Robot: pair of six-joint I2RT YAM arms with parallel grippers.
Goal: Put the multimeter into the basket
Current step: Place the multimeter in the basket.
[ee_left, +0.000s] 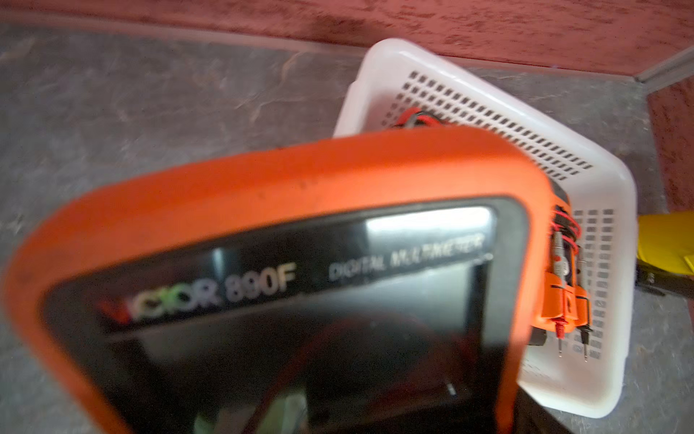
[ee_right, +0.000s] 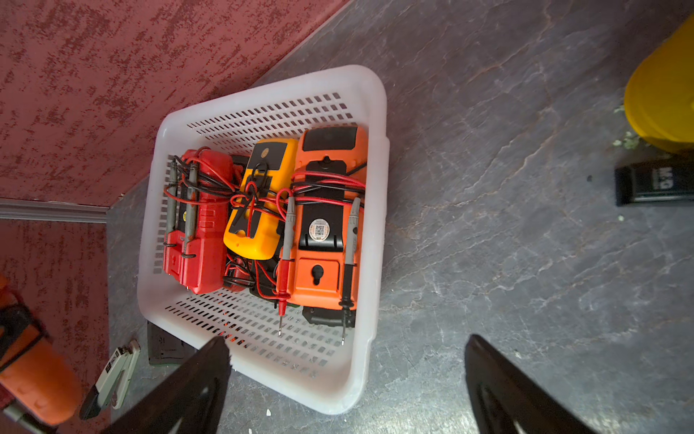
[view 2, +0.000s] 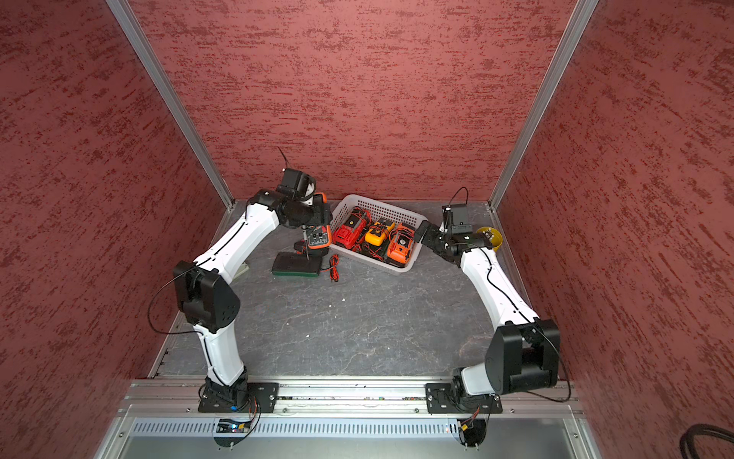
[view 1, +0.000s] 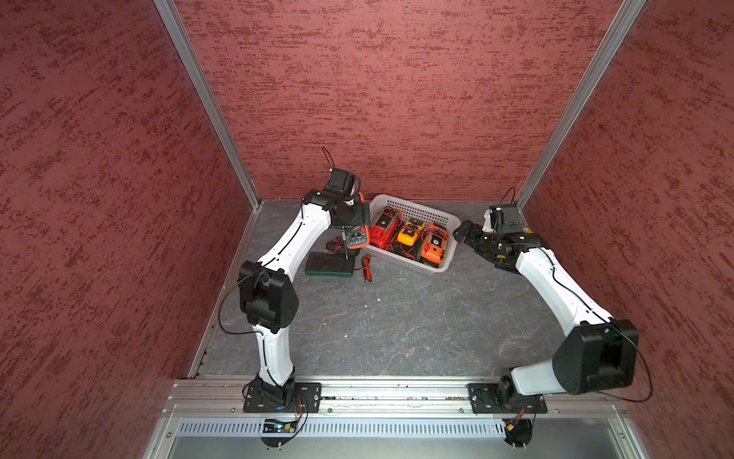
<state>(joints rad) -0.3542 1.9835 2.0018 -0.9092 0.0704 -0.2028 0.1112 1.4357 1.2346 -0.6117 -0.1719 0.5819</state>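
Note:
An orange multimeter [view 1: 357,237] [view 2: 319,238] with a black face hangs above the table just left of the basket, and my left gripper [view 1: 354,220] is shut on it. In the left wrist view the multimeter [ee_left: 300,180] fills most of the picture and hides the jaws. The white perforated basket [view 1: 421,207] [view 2: 381,204] [ee_left: 488,112] [ee_right: 270,86] stands at the back middle. My right gripper [view 1: 462,232] [ee_right: 347,344] is open and holds nothing, well above the table just right of the basket.
In the basket lie a red meter [view 1: 383,228], a yellow meter [view 1: 409,234] and an orange meter [view 1: 433,246], wound with leads. A dark green meter [view 1: 329,264] and red-black leads [view 1: 366,268] lie left of it. A yellow cup [view 2: 490,236] stands behind the right wrist.

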